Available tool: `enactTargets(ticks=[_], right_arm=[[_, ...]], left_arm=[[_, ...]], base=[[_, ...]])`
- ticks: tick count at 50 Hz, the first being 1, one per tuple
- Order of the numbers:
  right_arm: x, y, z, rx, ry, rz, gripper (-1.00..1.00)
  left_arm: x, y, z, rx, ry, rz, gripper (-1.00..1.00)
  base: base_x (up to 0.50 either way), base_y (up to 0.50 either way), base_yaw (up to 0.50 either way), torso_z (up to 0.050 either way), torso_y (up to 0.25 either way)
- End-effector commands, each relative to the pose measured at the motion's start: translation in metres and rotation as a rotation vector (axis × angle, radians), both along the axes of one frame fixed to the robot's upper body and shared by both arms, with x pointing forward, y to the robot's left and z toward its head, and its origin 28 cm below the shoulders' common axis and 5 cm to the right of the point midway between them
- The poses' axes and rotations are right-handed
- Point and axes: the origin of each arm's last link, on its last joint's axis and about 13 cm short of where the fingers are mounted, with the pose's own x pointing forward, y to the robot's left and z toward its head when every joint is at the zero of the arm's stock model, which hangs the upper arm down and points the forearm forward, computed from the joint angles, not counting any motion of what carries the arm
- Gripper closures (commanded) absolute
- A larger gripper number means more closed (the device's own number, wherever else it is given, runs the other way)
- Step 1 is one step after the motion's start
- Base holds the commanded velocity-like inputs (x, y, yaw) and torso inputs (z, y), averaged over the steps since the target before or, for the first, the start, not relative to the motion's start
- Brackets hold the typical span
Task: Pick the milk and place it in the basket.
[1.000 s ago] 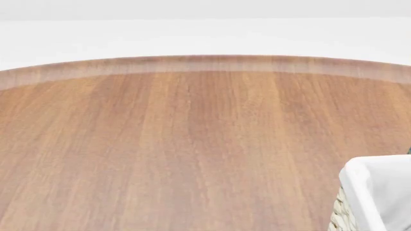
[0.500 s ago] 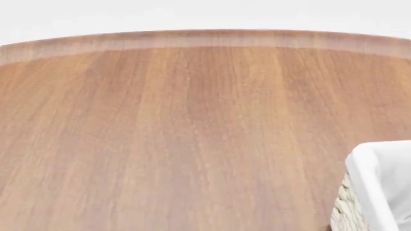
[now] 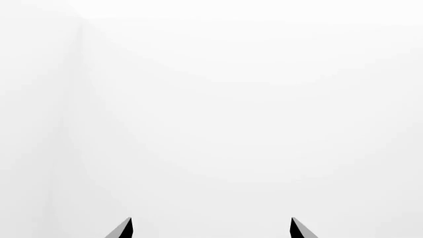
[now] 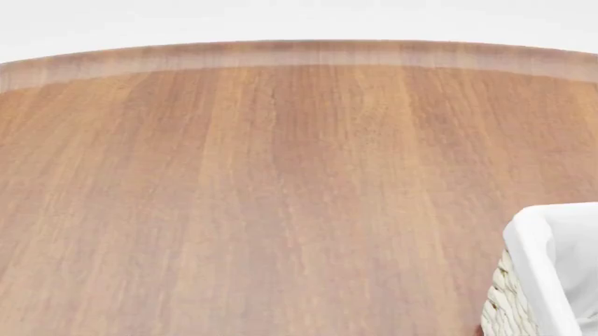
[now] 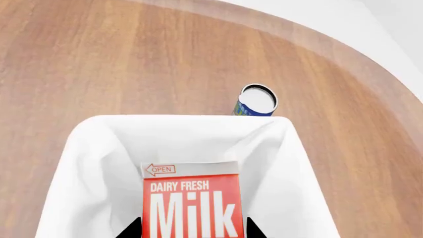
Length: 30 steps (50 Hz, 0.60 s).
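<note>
In the right wrist view the milk [image 5: 191, 203], with a red front, white "Milk" lettering and an "OPEN" arrow, sits between my right gripper's [image 5: 191, 229] black fingertips, which press on its two sides. It is held over the inside of the basket [image 5: 99, 148], whose white cloth liner surrounds it. In the head view only the basket's far left corner [image 4: 533, 266] shows at the lower right, with white liner over cream wicker. My left gripper [image 3: 211, 225] is open and empty, its tips wide apart before a plain white background. Neither gripper shows in the head view.
The basket stands on a round brown wooden table [image 4: 280, 175] with its curved far edge at the top of the head view. A small blue can with a white lid [image 5: 256, 100] stands on the table just beyond the basket's far rim.
The head view has shifted: the table's far edge sits higher in the picture than one second ago, and the basket corner sits slightly higher too.
</note>
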Motion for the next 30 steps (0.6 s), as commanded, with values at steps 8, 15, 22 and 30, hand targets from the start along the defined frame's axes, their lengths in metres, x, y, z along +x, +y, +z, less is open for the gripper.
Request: enactTargets(ticks=[8,15,22,30], right_arm=[[0.0012,-0.0060,0.0154,-0.029,-0.042,-0.016,1.00],[0.0005,-0.0089,0.0152,-0.029,-0.020,-0.018,1.00],[0.0007,-0.0101,0.0134,-0.028,-0.011,-0.028,1.00],[-0.0011,-0.0110,0.0113,-0.024,-0.009,-0.035,1.00]], left_arm=[[-0.0005,-0.0009,-0.0012,0.014,-0.003,-0.003,-1.00],[-0.0011,-0.0011,-0.0009,0.021,-0.008,-0.008,-1.00],[-0.0020,-0.0016,-0.0005,0.034,-0.015,-0.017,-1.00],[-0.0019,-0.0020,0.0003,0.024,-0.013,-0.024,-1.00]], base=[[0.00,0.00,0.00,0.000,0.002],[0.00,0.00,0.00,0.000,0.000],[0.00,0.00,0.00,0.000,-0.066],[0.00,0.00,0.00,0.000,-0.191]])
